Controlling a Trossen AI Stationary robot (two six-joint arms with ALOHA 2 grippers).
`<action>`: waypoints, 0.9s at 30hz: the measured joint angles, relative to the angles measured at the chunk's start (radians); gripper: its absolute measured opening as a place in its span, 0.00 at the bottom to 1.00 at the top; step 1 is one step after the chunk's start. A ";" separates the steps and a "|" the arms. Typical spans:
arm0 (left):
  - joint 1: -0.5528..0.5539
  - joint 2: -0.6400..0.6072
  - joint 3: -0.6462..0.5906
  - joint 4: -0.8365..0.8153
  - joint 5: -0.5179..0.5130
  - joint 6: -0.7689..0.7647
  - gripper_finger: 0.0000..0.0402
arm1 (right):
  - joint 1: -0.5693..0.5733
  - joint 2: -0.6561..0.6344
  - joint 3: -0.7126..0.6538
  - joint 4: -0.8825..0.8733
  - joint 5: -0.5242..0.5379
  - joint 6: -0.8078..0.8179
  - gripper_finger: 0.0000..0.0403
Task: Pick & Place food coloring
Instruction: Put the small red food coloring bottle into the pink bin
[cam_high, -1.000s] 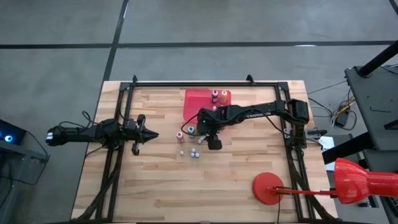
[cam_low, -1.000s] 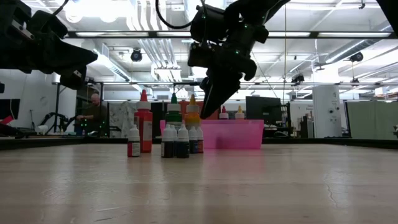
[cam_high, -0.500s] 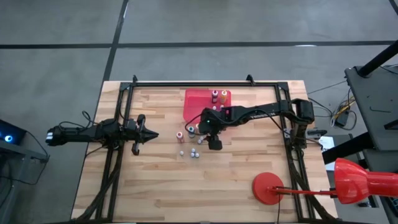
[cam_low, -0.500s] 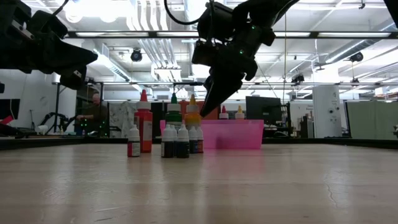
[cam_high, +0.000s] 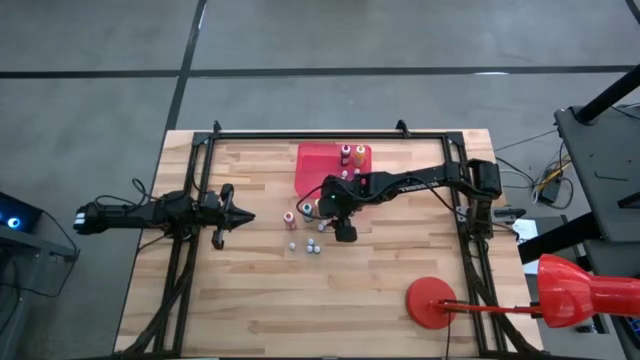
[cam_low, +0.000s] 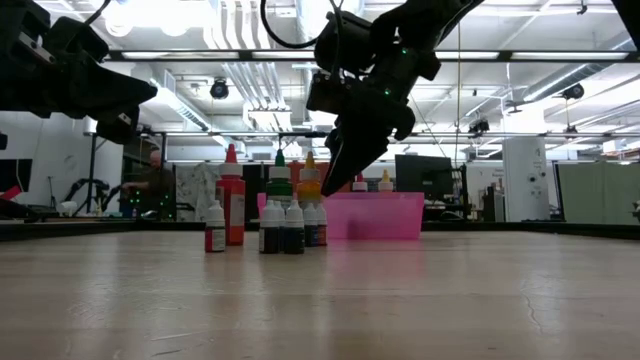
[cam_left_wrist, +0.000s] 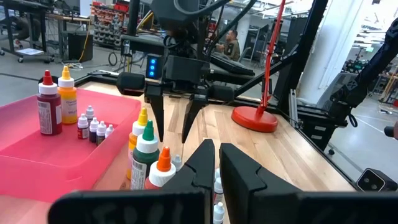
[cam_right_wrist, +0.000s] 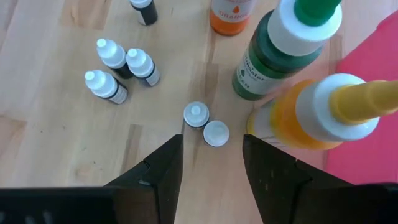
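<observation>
Right gripper (cam_right_wrist: 211, 155) hangs over the loose cluster of food colouring bottles on the pale wooden slat table (cam_high: 250, 300), fingers apart, empty. Directly between the fingertips: two tiny white-capped dropper bottles (cam_right_wrist: 206, 124), touching each other. Just past them stand a yellow-bodied bottle with a long yellow nozzle (cam_right_wrist: 323, 115) and a taller green bottle with a white collar and green cap (cam_right_wrist: 283, 50).

Handling, my read: tiny rigid plastic, very light, smooth, top-heavy, so easy to tip or squirt out of the pads. Best pinch is low on the body under the cap shoulder; the touching pair risks a double pick.

Further back, the flat red plastic tray (cam_high: 315, 160) holds several more bottles (cam_left_wrist: 50, 106).

Left gripper (cam_high: 240, 216) is parked well apart at the table's left, closed on nothing.
</observation>
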 joint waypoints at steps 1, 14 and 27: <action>0.000 0.000 0.000 0.000 0.000 0.000 0.00 | 0.000 0.000 0.000 0.000 0.000 -0.003 0.38; 0.000 0.000 0.000 0.000 0.000 0.000 0.00 | 0.009 0.000 0.019 -0.014 0.000 -0.022 0.36; 0.000 0.000 0.000 0.000 0.000 0.000 0.00 | 0.012 0.000 0.051 -0.040 0.000 0.300 0.41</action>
